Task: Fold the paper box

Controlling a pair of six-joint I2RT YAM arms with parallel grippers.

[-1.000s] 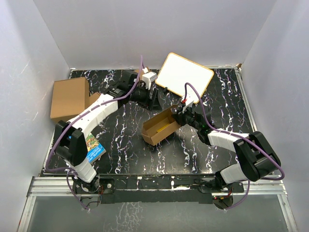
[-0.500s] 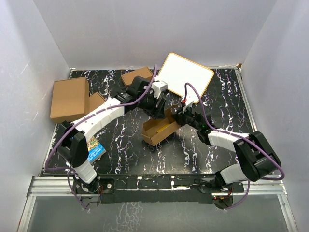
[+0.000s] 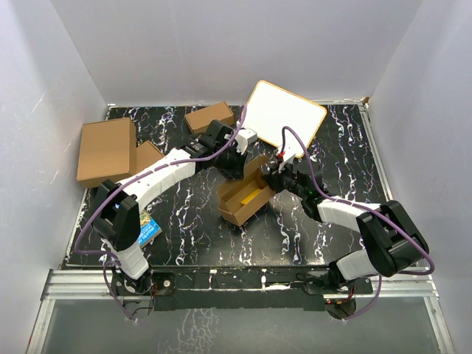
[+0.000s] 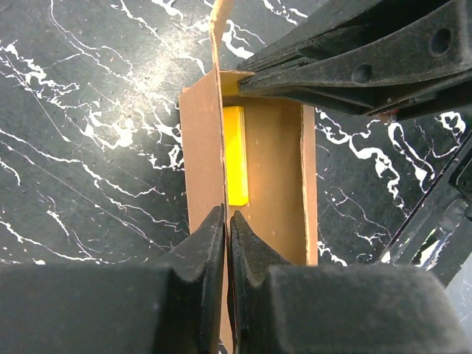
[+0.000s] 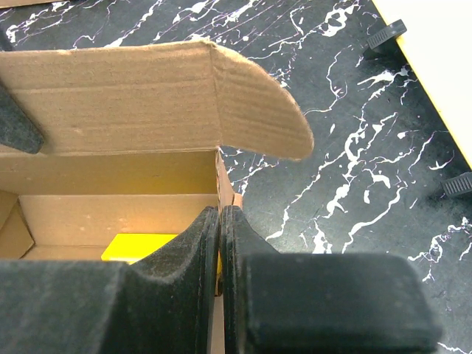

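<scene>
Centre of the black marbled counter [image 3: 184,221]: we see the paper box [image 3: 243,193], open-topped, with a flat yellow piece [image 4: 234,155] lying inside. The left pincer [image 4: 225,228] pinches one long wall's upper edge — the right pincer [image 5: 220,221] pinches an end wall at the corner, beneath a rounded flap [image 5: 254,103].

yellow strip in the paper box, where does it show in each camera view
Top external: the yellow strip lies inside the paper box, mid-table.
Left wrist: upper centre, along the box wall on the picture's left.
Right wrist: bottom left, on the box floor.
Shared landmark: the black marbled table around the box.
</scene>
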